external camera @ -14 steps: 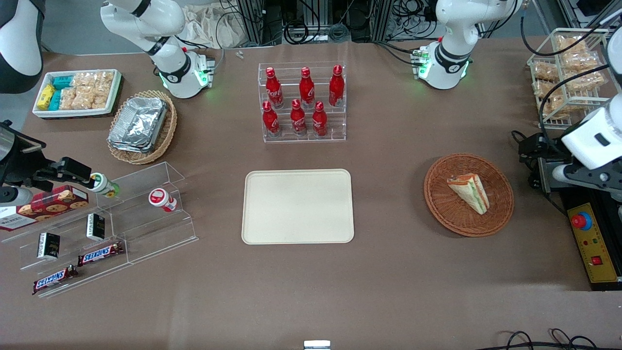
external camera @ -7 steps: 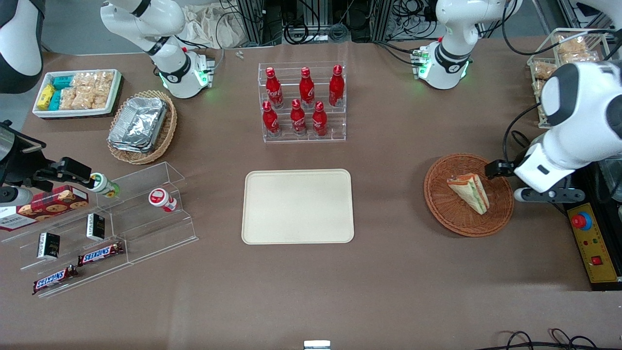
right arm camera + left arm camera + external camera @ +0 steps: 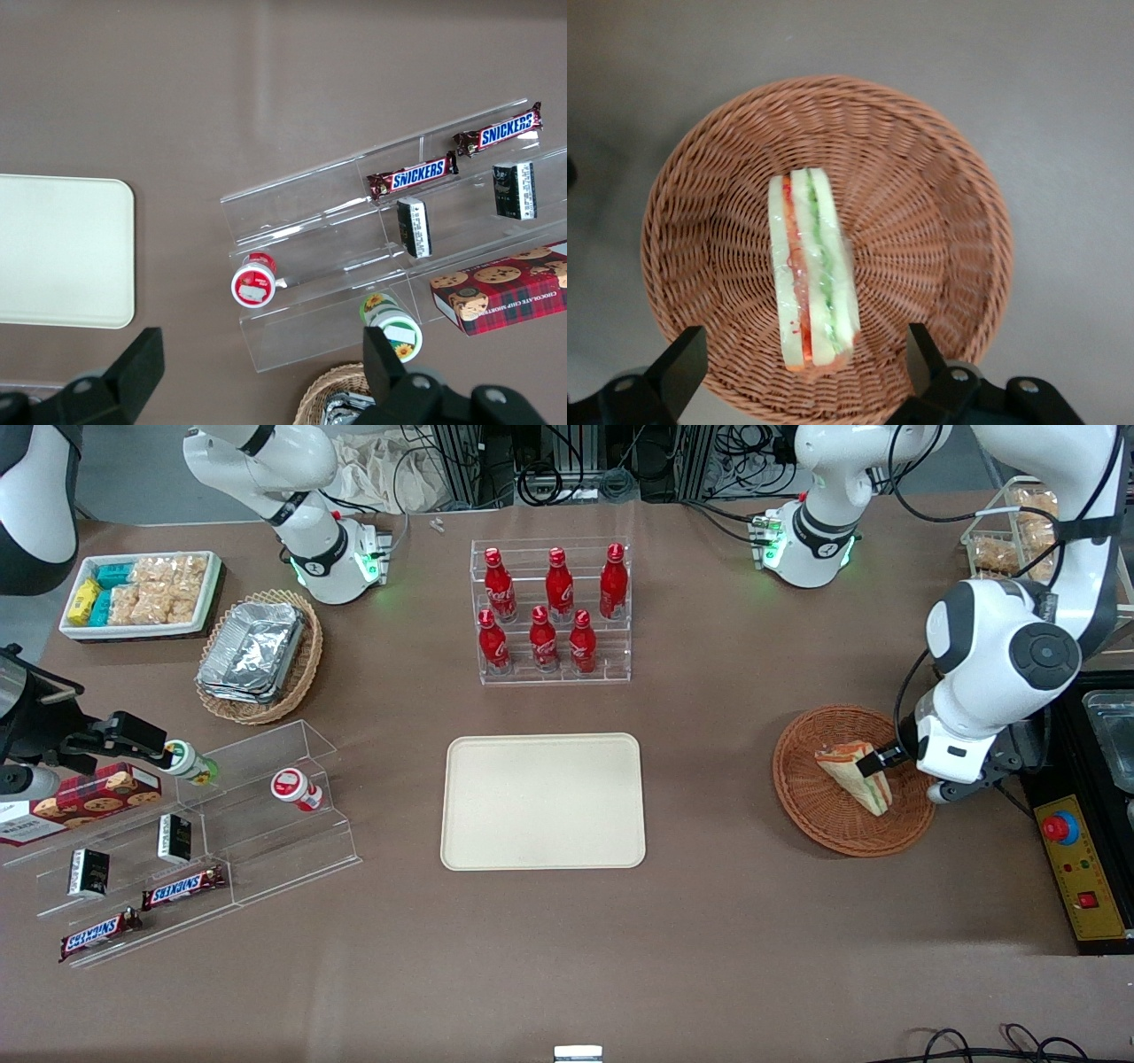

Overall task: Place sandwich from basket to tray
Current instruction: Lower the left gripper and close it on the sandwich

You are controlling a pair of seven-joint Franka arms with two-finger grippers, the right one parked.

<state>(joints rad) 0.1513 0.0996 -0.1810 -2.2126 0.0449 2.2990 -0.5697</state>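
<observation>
I've got the gripper (image 3: 802,372) hovering over the basket (image 3: 939,221), jaws spread wide to straddle the sandwich (image 3: 811,266), with the tray (image 3: 542,801) waiting empty nearby

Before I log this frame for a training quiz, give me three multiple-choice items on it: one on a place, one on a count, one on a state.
1. Where does the sandwich lie?
A. in the basket
B. on the tray
C. on the bare table

2. How many red bottles stand in the clear rack?
A. four
B. six
C. eight

3. How is the end effector set?
A. shut on the sandwich
B. open over the basket, a finger on each side of the sandwich
C. open over the tray

Answers:
1 A, the wedge rests on the wicker in both the front and wrist views.
2 B, two rows of three show in the front view.
3 B, the wrist view shows both fingers apart with the sandwich between them, untouched.
</observation>
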